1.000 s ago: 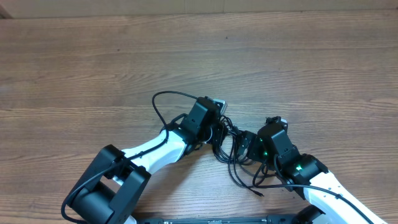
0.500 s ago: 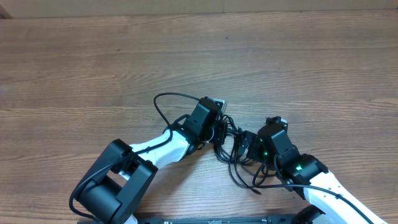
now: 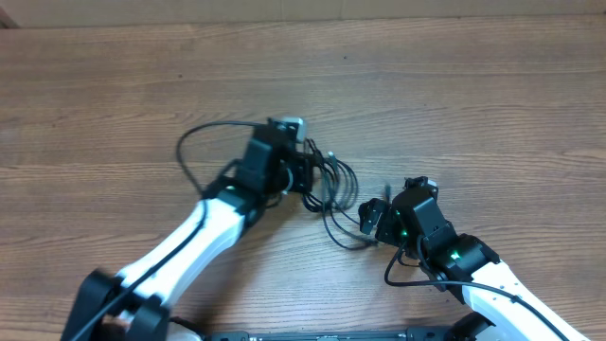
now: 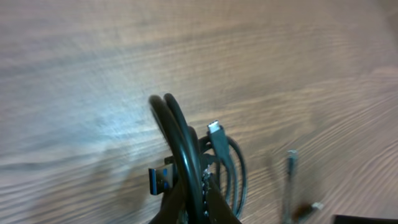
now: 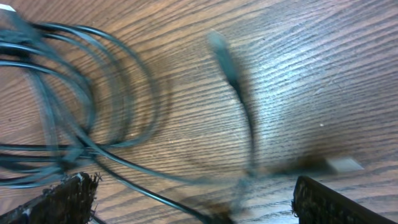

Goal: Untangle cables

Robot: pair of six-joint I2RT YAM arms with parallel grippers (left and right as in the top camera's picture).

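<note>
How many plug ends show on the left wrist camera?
4: a blue plug left of the gripped loops, a silver-tipped plug just right of them, a blurred plug farther right, a pale tip at lower right. More may be hidden.

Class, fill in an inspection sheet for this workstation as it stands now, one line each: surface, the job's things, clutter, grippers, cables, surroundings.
Surface: wooden table, bare grain showing.
Job's things: thin black cables, a bunch of loops, with loose strands trailing toward the right arm.
Clutter: nothing seen.
Grippers: left gripper shut on the cables; right gripper open, strands lying between its fingers, nothing gripped.
Cables: an arm wire arcs out beside the left arm.
Surroundings: nothing seen beyond the table.
</note>
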